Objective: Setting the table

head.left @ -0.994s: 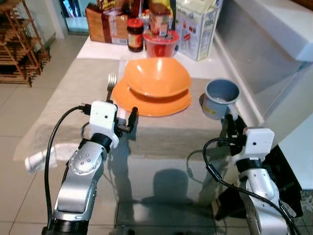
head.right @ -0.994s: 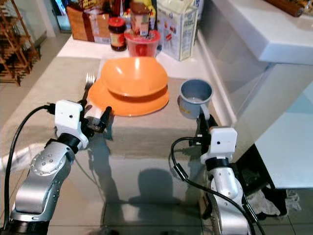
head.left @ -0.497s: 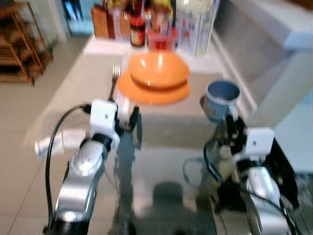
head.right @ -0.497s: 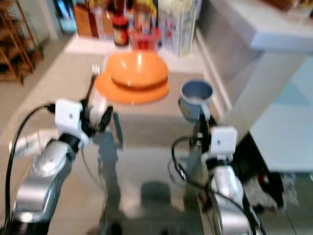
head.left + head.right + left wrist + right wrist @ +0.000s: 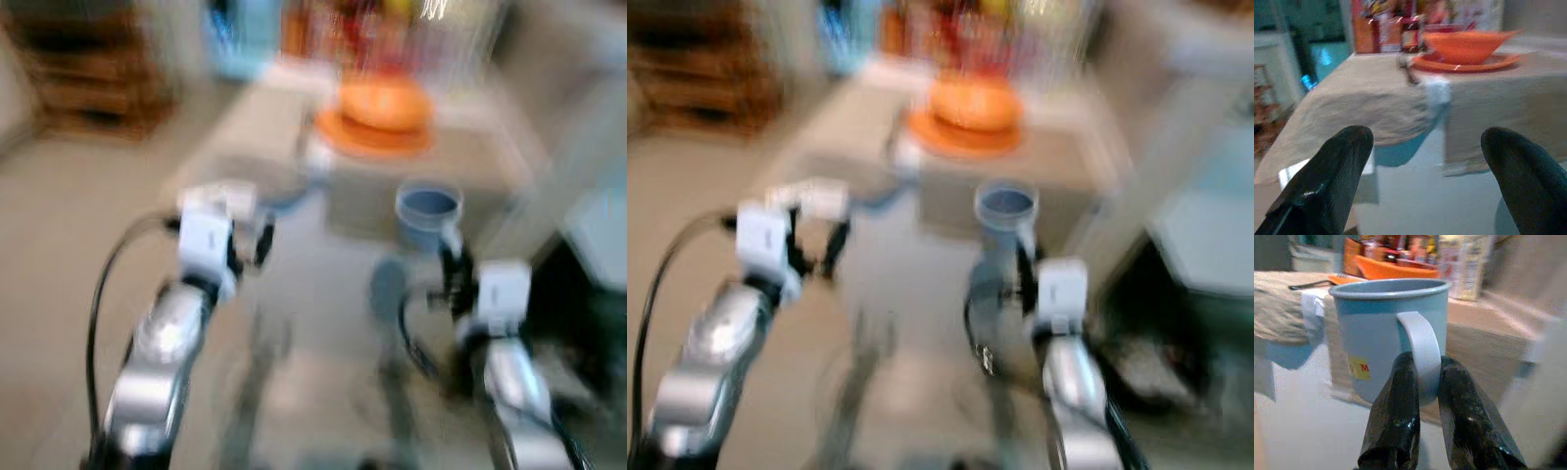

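Blue mug [image 5: 1386, 333] is upright near the right end effector [image 5: 1422, 382], whose two black fingers [image 5: 1396, 416] are pinched together on the mug's pale loop handle [image 5: 1420, 347]. Mug is smooth and cylindrical, with a small yellow sticker low on its side. In the head views, heavily blurred, the mug [image 5: 427, 211] is in the air just off the tabletop's near edge, at the right, with the right arm [image 5: 509, 372] raised forward just behind it, silver forearm and white wrist block.

Left arm [image 5: 162, 343] also bent forward and up on the left, black cable looping beside it. Left end effector [image 5: 1425, 161] is spread wide with nothing between its rounded black fingers [image 5: 1327, 181], hovering near the tabletop's near left corner.

Far on the tabletop: orange bowl [image 5: 1466, 45] stacked on an orange plate [image 5: 1469, 62], both glossy, fork [image 5: 1406, 68] to their left. A beige cloth [image 5: 1361, 107], matte and woven, drapes over the tabletop edge. Blurred jars and cartons [image 5: 1391, 29] at the far end.
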`<state>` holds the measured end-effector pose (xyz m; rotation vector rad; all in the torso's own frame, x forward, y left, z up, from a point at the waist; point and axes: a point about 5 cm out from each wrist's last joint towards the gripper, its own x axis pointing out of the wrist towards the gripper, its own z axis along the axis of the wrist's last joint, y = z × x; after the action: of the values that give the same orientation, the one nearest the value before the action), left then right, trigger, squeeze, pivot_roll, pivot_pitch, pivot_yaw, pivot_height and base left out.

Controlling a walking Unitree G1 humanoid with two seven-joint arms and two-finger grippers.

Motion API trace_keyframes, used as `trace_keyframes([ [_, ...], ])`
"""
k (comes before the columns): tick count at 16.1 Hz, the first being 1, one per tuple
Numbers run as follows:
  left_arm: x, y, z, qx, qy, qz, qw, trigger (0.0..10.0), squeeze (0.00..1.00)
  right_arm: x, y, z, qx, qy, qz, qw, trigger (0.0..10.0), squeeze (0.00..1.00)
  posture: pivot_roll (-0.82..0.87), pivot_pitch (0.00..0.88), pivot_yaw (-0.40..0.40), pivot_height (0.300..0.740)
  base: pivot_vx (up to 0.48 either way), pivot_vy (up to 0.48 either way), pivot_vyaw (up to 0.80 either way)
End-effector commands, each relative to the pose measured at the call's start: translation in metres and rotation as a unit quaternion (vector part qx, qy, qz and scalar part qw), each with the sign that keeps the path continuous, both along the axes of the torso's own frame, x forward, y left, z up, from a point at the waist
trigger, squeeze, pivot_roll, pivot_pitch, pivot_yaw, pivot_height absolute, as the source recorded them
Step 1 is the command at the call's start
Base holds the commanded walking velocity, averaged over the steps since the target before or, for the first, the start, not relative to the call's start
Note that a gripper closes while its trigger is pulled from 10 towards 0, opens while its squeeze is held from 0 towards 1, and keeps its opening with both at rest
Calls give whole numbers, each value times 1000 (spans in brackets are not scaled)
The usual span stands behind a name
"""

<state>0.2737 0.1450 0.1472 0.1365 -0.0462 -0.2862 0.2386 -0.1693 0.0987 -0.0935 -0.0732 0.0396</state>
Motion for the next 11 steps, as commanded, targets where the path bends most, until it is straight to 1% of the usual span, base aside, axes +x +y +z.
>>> trace_keyframes([
  [1, 1, -9, 6, -1, -14, -20, 1000, 10000, 0, 4, -5, 8, -8, -15, -8, 1000, 0, 0, -18, 0, -36, 740, 0, -480, 0],
  [8, 1, -9, 6, 0, -14, -20, 1000, 10000, 0, 5, -4, 8, -10, -17, -8, 1000, 0, 0, -20, 0, -33, 740, 0, -480, 0],
  [11, 4, -8, 5, 5, -12, -7, 1000, 10000, 0, 5, -4, 8, -11, -17, -6, 1000, 0, 0, -17, 0, -36, 740, 0, -480, 0],
])
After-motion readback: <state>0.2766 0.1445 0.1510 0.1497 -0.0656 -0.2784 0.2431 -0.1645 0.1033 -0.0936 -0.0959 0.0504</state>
